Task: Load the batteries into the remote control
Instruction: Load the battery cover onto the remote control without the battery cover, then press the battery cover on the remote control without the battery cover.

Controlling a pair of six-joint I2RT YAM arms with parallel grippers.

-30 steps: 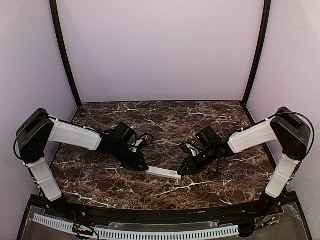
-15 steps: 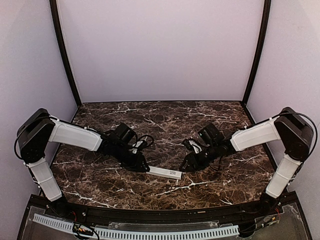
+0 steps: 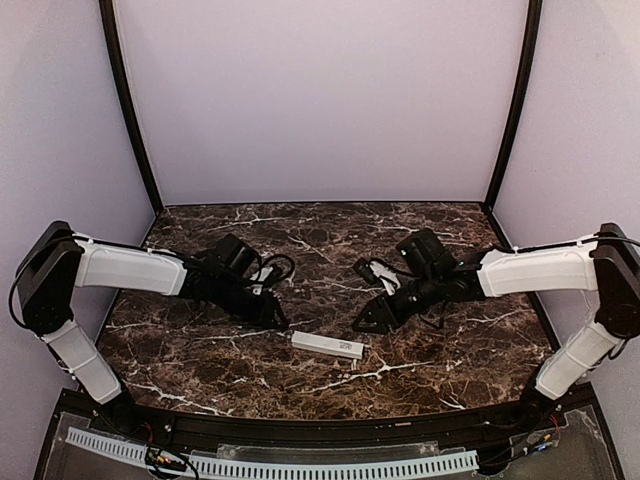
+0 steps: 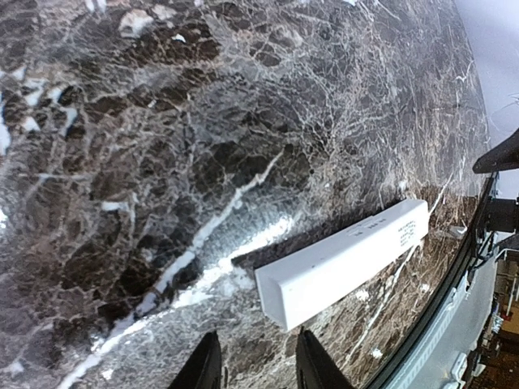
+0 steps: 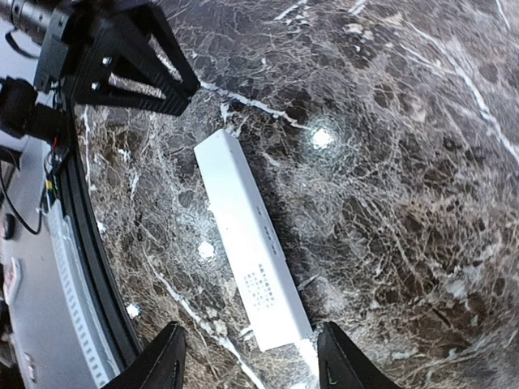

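The remote control is a slim white bar lying flat on the marble table, printed label up. It also shows in the left wrist view and the right wrist view. My left gripper is open and empty, just left of the remote's left end and clear of it. My right gripper is open and empty, just above the remote's right end, not touching. The batteries are out of view.
The dark marble table has a black front rail near my arm bases. Black corner posts and pale walls bound the sides and back. Cables loop by each wrist.
Both grippers have let go of the remote's ends and drawn back and up, away from it. The remote now lies free on the table.
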